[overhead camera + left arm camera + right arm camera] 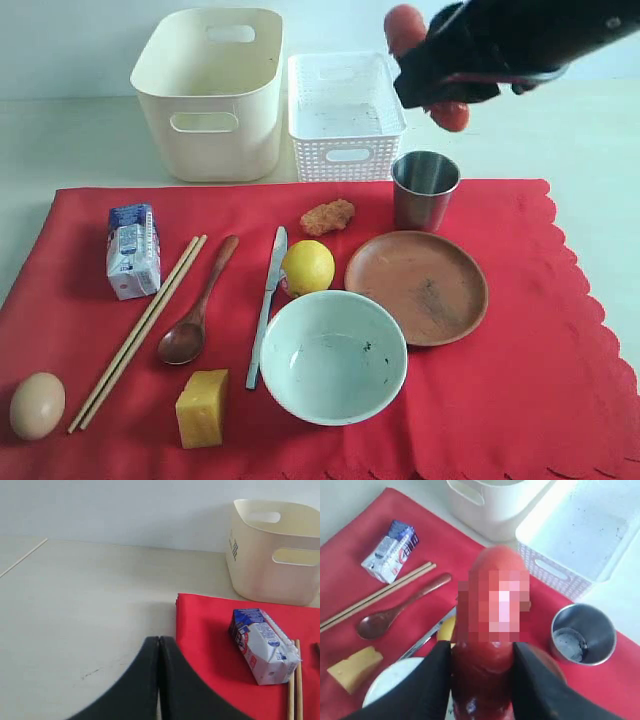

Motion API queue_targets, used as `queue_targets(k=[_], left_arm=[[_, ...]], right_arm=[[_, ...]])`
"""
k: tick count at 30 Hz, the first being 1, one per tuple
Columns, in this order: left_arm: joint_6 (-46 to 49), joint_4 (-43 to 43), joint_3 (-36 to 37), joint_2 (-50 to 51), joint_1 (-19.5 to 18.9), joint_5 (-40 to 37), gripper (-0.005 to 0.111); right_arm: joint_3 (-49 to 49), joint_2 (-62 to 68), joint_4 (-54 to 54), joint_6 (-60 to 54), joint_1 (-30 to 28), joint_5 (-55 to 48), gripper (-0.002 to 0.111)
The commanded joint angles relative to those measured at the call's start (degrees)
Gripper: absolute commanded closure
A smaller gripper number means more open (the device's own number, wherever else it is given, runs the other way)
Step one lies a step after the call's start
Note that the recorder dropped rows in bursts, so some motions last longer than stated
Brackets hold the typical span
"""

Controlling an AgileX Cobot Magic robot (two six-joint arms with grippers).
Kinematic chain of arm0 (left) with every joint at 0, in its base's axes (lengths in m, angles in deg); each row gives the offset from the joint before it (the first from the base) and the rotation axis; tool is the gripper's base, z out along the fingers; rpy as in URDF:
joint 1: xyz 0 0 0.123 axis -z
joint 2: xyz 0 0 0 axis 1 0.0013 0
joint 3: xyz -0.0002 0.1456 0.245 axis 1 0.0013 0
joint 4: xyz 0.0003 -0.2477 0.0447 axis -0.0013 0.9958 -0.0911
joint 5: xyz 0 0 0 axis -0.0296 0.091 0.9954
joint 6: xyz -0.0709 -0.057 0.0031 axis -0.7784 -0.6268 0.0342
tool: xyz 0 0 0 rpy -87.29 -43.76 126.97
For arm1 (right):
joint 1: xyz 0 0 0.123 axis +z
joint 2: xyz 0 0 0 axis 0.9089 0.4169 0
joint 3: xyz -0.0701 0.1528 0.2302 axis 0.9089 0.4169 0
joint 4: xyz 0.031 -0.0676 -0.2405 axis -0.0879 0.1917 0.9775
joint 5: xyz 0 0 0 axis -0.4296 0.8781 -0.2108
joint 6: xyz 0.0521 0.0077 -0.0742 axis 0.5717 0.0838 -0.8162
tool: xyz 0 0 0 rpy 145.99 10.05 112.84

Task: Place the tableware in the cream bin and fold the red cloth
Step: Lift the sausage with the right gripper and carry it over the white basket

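In the exterior view, my right gripper (pixel 445 85) is clamped across a smooth red sausage (pixel 404 28), raised clear of the table. The white lattice-sided plastic basket (pixel 345 150) lies at eight o'clock from it and the steel cup (pixel 425 190) at six. The tall cream plastic bin (pixel 205 140) is further out, at nine. I judge I should centre over the basket's mouth and lower before releasing, so the sausage cannot roll out.

In the left wrist view, my left gripper (pixel 159 680) has its fingers pressed together, empty, over bare table just off the large red scalloped cloth (pixel 210 645). The cream bin (pixel 272 570) stands well apart.

In the right wrist view, both fingers (pixel 432 680) pinch the sausage (pixel 492 605), with the cup (pixel 582 637) below.
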Motion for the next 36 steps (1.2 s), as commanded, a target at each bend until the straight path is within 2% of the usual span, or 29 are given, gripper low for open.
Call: queue_targets(k=[1, 18, 23, 36], left_arm=[[0.24, 0.17, 0.14, -0.34, 0.2, 0.09, 0.107], [0.24, 0.17, 0.14, -0.34, 0.2, 0.09, 0.107], [0.24, 0.17, 0.14, -0.34, 0.2, 0.09, 0.107], [0.24, 0.17, 0.14, -0.34, 0.2, 0.09, 0.107]], right_arm=[[-6.26, 4.87, 0.31, 1.04, 0.08, -1.32, 0.108], [-23.28, 24.47, 0.36, 5.04, 0.08, -1.33, 0.108], [-29.29, 30.61, 4.94, 9.28, 0.08, -1.33, 0.108], [-44.73, 46.96, 6.59, 11.31, -3.28, 0.13, 0.108]])
